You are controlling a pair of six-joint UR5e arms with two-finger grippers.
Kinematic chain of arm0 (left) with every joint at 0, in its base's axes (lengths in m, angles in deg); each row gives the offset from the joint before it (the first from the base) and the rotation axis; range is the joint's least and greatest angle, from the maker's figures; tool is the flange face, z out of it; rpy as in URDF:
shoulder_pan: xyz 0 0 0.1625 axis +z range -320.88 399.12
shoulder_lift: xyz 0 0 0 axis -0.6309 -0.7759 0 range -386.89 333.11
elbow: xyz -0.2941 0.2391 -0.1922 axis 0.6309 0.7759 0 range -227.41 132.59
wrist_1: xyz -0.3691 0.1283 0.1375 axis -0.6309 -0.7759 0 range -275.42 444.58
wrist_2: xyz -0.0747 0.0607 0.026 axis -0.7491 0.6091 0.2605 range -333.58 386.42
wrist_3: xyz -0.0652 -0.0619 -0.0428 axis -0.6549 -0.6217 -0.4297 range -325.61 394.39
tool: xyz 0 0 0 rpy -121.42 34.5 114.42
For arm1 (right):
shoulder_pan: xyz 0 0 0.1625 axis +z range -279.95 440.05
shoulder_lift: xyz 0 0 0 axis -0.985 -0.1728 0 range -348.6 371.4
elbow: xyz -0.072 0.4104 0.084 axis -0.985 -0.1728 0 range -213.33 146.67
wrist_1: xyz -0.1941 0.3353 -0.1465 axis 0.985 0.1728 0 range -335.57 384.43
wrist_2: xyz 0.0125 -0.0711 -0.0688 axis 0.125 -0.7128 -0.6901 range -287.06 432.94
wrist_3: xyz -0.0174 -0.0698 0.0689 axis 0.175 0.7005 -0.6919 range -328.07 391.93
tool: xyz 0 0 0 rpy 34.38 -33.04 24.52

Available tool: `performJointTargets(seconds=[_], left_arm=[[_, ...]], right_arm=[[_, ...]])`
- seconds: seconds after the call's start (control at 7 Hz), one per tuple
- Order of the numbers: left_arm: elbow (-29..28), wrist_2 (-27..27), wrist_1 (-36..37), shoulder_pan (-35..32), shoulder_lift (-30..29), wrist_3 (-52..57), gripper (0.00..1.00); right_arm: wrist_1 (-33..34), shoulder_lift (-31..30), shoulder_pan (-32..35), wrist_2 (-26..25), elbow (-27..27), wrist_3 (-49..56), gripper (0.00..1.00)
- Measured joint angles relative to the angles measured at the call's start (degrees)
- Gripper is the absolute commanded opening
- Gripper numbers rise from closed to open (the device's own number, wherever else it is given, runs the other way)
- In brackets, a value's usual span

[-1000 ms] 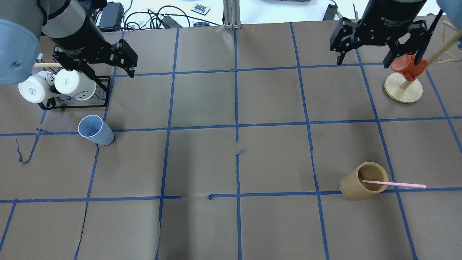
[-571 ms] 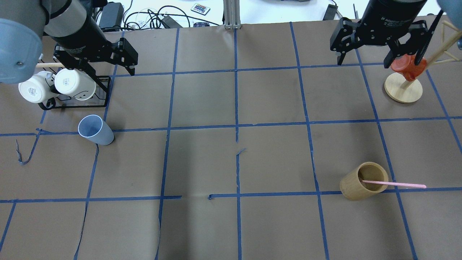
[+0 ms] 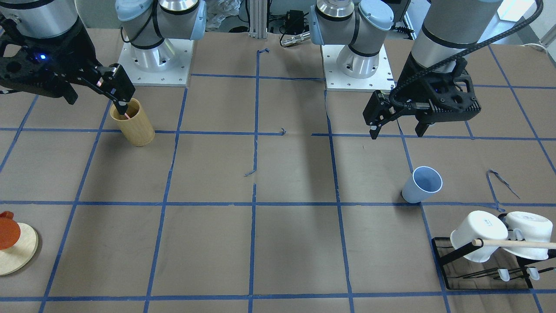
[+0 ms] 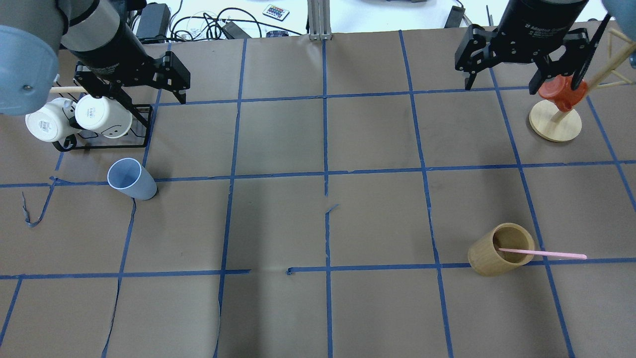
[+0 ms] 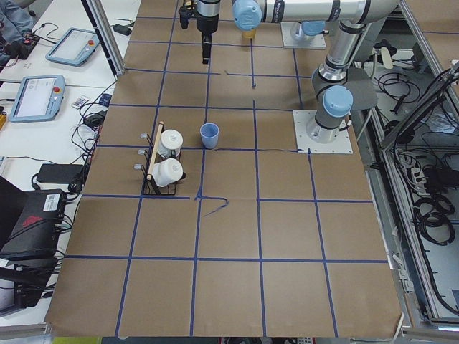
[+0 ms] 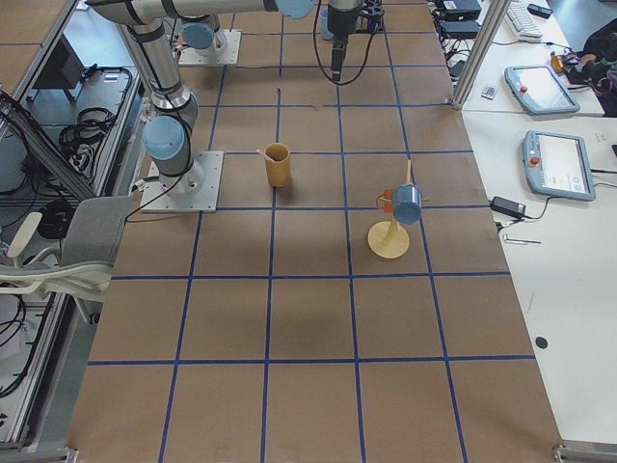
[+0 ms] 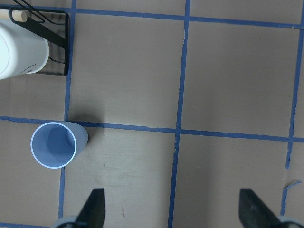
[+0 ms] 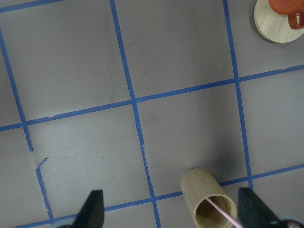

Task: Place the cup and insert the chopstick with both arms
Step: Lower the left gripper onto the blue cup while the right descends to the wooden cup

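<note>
Blue cup [image 4: 131,179] upright, desk [image 4: 278,134] 9 o'clock | pink chopstick [image 4: 544,253] leaning in bamboo holder [image 4: 499,256], 4 o'clock | left fingers [image 7: 93,208] spread, empty, unmoved | right fingers [image 8: 92,211] spread, empty, unmoved | no grasp begun

Left gripper [image 4: 133,93] has not moved.

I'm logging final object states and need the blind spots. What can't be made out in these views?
Pink chopstick: lower end hidden inside the bamboo holder, overhead view; cut by the bottom edge, right wrist view.
Red cup: cut off by the left edge, front-facing view.
White mug: cut off by the left edge, left wrist view.
</note>
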Motion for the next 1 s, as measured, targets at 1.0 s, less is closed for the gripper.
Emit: performJointTargets(seconds=[1.0], left_arm=[[19.91,-0.59,20.76,22.24,-4.17,28.36,0.94]], right_arm=[[-16.77,0.55,-4.17,-16.14,14.85,12.51,1.0]])
